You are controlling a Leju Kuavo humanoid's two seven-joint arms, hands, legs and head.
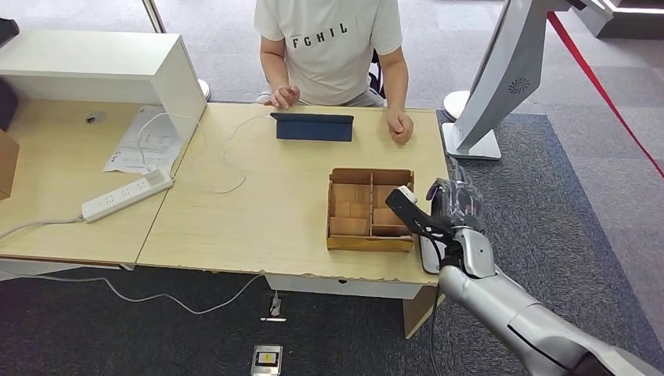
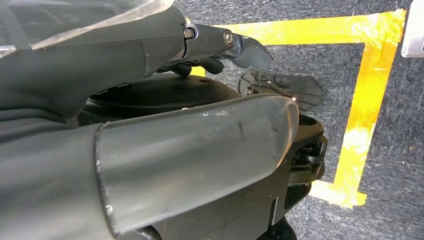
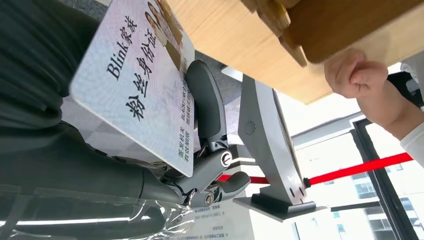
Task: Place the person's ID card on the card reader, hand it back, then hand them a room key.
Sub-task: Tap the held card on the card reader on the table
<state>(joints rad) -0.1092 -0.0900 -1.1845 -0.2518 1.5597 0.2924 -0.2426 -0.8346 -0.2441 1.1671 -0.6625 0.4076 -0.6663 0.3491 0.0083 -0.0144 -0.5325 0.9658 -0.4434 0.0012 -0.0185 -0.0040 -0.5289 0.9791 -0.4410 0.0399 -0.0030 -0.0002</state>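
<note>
Card (image 3: 135, 85) in my right hand (image 1: 450, 205), that is what I see: the ID card sits clamped between the thick thumb and the darker fingers (image 3: 207, 107), its printed face turned to the wrist camera. It is a pale plastic card, whitish with a lilac tint, carrying dark characters, the word Blink and small portraits along one end. From the head view the hand holding it is just above the right edge of the desk (image 1: 258, 227), beside the wooden divided tray (image 1: 370, 210).

What the next move turns on, as I judge it, is where the card must go. The person (image 1: 333, 47) sits at the far edge of the desk, one fist (image 1: 400, 125) resting near the far right corner, so a hand-back would run forward along the right edge. The card's long axis lies roughly along the fingers, pointing towards the tray. I cannot tell which object is the reader; the dark blue slab (image 1: 312, 126) at the far edge is a candidate only, so I cannot judge whether the reading is done.

The right hand is the nearer by far. My left hand (image 2: 220, 47) hangs over the floor, by yellow tape (image 2: 370, 100), fingers curled in with nothing in them
</note>
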